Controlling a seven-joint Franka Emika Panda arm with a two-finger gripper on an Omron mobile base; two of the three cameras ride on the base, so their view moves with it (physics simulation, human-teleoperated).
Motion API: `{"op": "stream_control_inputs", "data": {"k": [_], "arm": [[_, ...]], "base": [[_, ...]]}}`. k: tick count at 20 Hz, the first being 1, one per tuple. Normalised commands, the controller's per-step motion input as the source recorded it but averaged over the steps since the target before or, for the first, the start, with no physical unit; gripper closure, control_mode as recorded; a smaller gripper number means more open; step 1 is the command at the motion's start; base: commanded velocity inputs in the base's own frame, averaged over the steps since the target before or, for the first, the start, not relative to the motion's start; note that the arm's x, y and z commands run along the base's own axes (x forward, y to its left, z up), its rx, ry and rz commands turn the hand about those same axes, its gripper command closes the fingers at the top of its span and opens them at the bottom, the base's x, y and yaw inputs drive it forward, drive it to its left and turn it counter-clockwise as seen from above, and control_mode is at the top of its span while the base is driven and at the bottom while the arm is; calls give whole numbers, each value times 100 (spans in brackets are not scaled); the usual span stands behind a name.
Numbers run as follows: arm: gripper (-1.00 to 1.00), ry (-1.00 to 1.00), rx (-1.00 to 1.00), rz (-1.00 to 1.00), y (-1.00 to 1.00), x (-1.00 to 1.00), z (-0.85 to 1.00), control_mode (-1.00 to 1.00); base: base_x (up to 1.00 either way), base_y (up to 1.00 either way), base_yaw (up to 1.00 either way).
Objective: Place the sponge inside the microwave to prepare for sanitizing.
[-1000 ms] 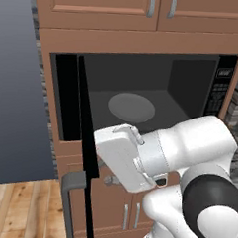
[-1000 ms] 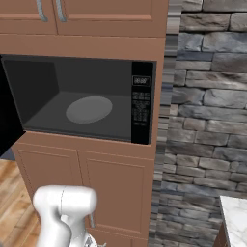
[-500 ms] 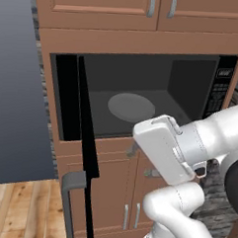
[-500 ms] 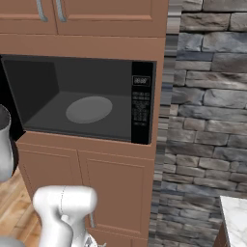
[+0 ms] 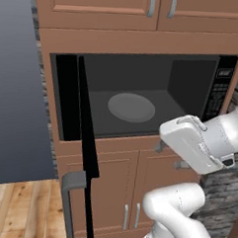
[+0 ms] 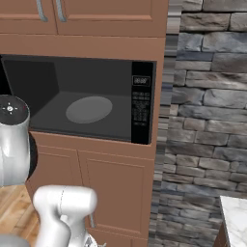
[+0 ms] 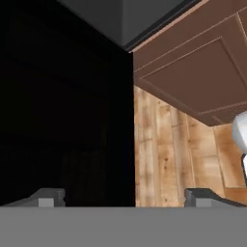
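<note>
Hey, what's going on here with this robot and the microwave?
The microwave stands with its door swung wide open, and the round grey plate inside is bare. The arm's hand is below the cavity, in front of the wood cabinets. The gripper is open, its fingertips wide apart with nothing between them.

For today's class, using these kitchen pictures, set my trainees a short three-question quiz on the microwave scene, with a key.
1. True or false: the microwave door stands open.
2. What lies on the round plate? A) a sponge B) nothing C) a cup
3. Fill in: the button panel sits on the cavity's ____ side in the right base view.

Key: 1 true. 2 B. 3 right.
</note>
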Motion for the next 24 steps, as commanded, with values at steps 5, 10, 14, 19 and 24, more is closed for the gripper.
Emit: {"op": "stream_control_inputs", "data": {"k": [5,10,14,19,24], "arm": [[-100,0,-46,-38,-100,50,-5,-100],[-100,1,-20,-43,-100,64,-54,-100],[-100,15,-6,-56,-100,37,-34,-100],[-100,17,-1,-61,-99,-2,-22,-100],[-100,6,0,-52,-96,-12,-22,-100]], "base": [[0,0,0],[0,0,0],[0,0,0],[0,0,0],[0,0,0]]}}
